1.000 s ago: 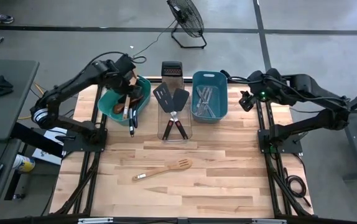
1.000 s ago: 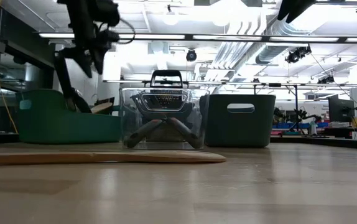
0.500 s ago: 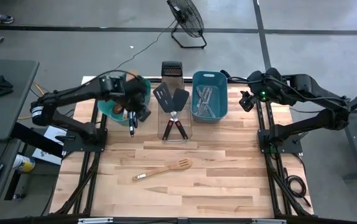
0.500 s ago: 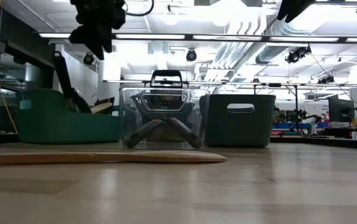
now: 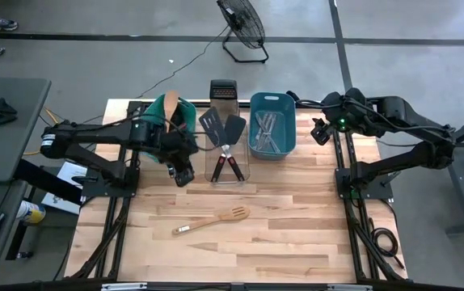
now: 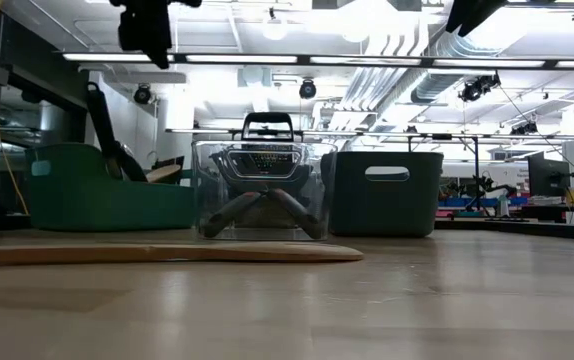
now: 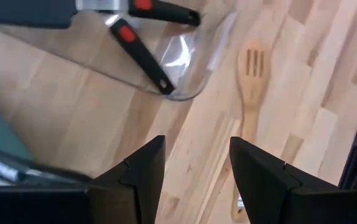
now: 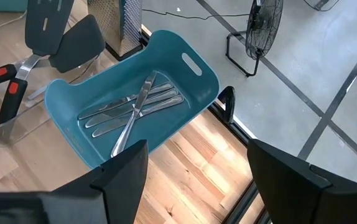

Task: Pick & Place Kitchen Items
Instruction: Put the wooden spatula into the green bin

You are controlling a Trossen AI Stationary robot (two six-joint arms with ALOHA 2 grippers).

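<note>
Left hand [image 5: 183, 172], released and empty, hovers left of centre near the clear tub [image 5: 228, 166]; a wooden spatula [image 5: 213, 220] lies mid-surface. Right hand [image 8: 197, 180] waits upper right, released.

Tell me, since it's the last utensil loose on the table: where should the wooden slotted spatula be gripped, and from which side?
Probably mid-handle, from straight above. The wooden slotted spatula lies flat on the table, its handle narrow and bare, its slotted head wider. The left gripper, open and empty above the table, is nearer than the right gripper.
</note>
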